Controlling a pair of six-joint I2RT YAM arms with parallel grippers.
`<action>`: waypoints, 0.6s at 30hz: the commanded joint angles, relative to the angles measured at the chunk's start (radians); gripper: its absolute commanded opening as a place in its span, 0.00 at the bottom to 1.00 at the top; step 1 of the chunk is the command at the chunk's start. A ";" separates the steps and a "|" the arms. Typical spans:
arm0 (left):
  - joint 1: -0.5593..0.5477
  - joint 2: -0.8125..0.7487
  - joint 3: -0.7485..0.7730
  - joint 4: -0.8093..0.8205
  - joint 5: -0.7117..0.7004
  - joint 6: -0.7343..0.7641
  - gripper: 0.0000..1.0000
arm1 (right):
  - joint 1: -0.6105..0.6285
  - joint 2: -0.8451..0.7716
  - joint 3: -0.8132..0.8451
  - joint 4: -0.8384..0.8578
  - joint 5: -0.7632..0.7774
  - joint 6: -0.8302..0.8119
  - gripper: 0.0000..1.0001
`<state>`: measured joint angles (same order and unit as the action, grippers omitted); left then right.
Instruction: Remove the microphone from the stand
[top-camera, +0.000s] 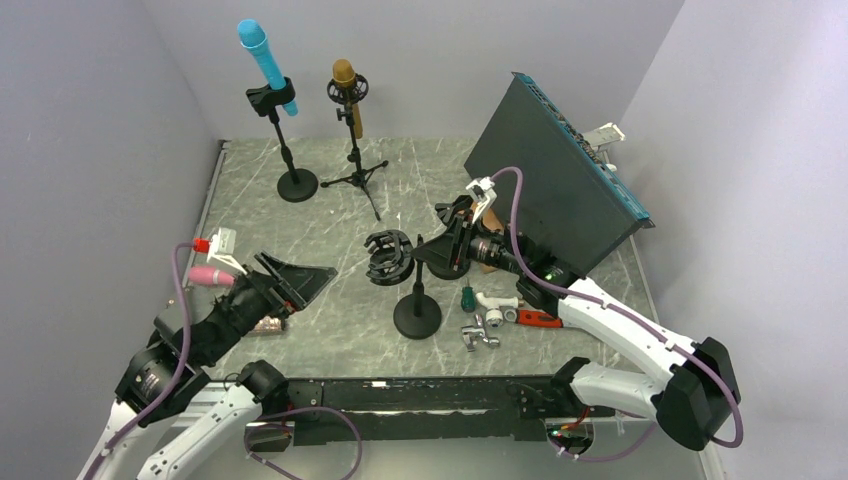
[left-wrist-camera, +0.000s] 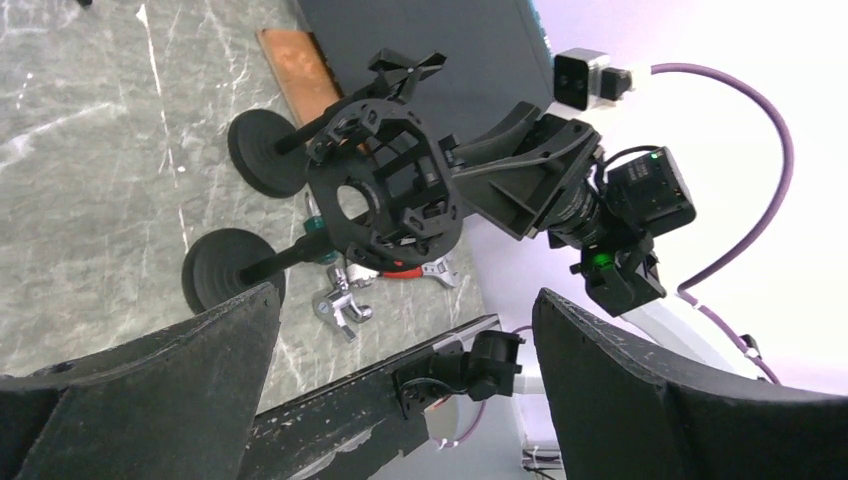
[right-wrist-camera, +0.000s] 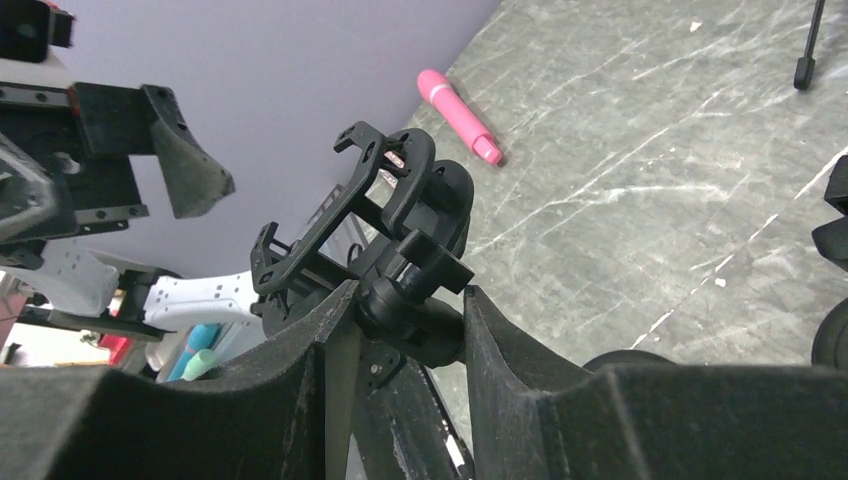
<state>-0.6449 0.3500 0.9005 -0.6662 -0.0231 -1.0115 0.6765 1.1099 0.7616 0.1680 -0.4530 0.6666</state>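
Pink microphone (top-camera: 211, 275) lay flat on the table (top-camera: 330, 215) at the far left, just beside the left arm's wrist and well apart from the stand (top-camera: 417, 300). No finger was touching it. It was a smooth, tapered body, paler at one end, with no cable visible. The stand stood mid-table on its round base. Its shock mount (top-camera: 389, 257) was an open black ring with nothing in it, and the left wrist view showed straight through the hole. Right gripper (top-camera: 440, 252) was pinched on the pivot knob (right-wrist-camera: 415, 285) just under the mount, one pad on each side, steadying the stand. Left gripper (top-camera: 295, 283) was spread wide with nothing between the fingers, facing the mount from the left with a gap between. Judgement: the removal looked done, since the mount was empty and the microphone was free on the table, so the step in hand was the wind-down. The next move probably called for the right fingers to release the knob gently, so the top-heavy stand would not rock, and then draw back clear of the mount's ribs. At the back, a blue microphone (top-camera: 262, 52) and a gold microphone (top-camera: 345, 78) sat in their own holders. Loose hand tools (top-camera: 490, 318) lay near the stand's base.
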 joint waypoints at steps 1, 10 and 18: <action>-0.003 -0.020 -0.042 0.008 0.014 -0.022 0.99 | -0.012 0.094 -0.149 -0.269 0.066 -0.048 0.29; -0.003 -0.120 -0.083 0.023 0.042 -0.056 0.99 | -0.010 0.124 -0.236 -0.199 0.060 0.001 0.26; -0.003 -0.189 -0.095 0.037 0.062 -0.073 0.99 | 0.007 0.101 -0.349 -0.138 0.118 0.033 0.22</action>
<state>-0.6449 0.1902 0.8196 -0.6693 0.0078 -1.0660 0.6804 1.1221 0.5991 0.4797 -0.4335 0.7532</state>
